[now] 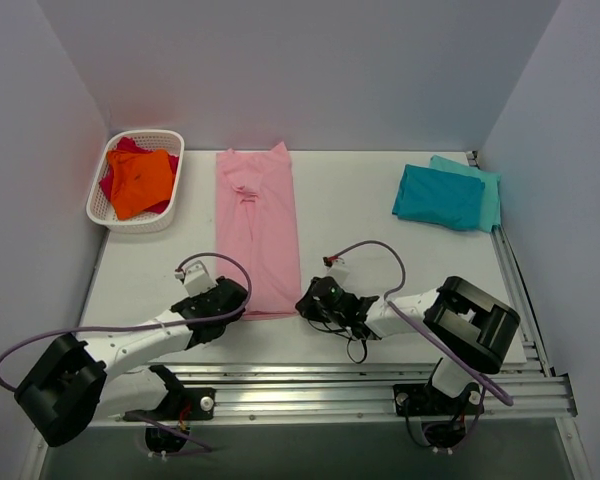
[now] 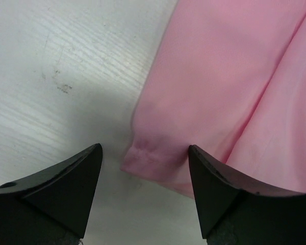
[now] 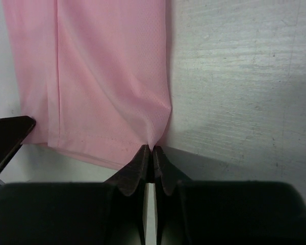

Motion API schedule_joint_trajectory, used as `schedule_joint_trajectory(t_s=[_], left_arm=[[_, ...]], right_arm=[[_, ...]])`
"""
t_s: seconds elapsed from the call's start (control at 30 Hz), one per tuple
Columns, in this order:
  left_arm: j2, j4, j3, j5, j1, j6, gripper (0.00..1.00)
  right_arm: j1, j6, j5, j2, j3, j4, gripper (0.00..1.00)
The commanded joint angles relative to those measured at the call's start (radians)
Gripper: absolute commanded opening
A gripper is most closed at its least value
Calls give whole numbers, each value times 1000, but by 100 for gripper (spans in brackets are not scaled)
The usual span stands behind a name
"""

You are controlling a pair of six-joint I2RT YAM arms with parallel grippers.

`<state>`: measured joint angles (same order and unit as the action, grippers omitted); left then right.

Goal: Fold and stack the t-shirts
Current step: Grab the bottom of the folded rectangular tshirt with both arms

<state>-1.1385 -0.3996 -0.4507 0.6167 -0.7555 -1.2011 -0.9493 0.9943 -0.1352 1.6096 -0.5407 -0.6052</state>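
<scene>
1. top external view shows the pink t-shirt lying flat as a long narrow strip with its sides turned in. it runs from the back of the table toward the arms, hem nearest them.
2. the cloth looks thin, soft and very light. i judge it will sag and drape from whatever point lifts it, and a single layer could slip out of a shallow pinch. the best hold is at the two hem corners, through all the layers, where the stitched edge gives a little more body.
3. the right fingers are pressed together at the hem's right corner. the cloth puckers toward their tips, so they appear to have that corner pinched.
4. the left fingers stand wide apart, low over the table, and hold nothing. in the left wrist view they straddle the hem's left corner, one tip over bare table and the other over pink cloth.
5. lifting both corners level should keep the strip square, while an uneven lift would probably skew the fold.
6. well apart, near the table's right edge, a folded teal t-shirt lies partly over a lighter turquoise t-shirt.
7. at the back left sits a white basket holding an orange garment and something red beneath it.
</scene>
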Motion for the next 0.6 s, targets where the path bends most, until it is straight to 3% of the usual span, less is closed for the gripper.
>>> schedule_joint_trajectory(t_s=[0.0,0.07,0.2,0.23,0.57], left_arm=[[-84,70,-6,-31,-10,-34,76],[-107,70,-14,-37,-16,-38,72],[-106,59,-19,-41,-30,-51,10],[-99,53,-22,-37,-31,-52,4],[91,-143,-31,-23,-103,-87,2]], right_arm=[[18,-25,-6,-40,-25,25,0],[26,-28,0,-43,-22,30,0],[37,-32,3,-46,-19,32,0],[40,-33,3,-48,-18,30,0],[52,-49,-35,-187,34,140,0]])
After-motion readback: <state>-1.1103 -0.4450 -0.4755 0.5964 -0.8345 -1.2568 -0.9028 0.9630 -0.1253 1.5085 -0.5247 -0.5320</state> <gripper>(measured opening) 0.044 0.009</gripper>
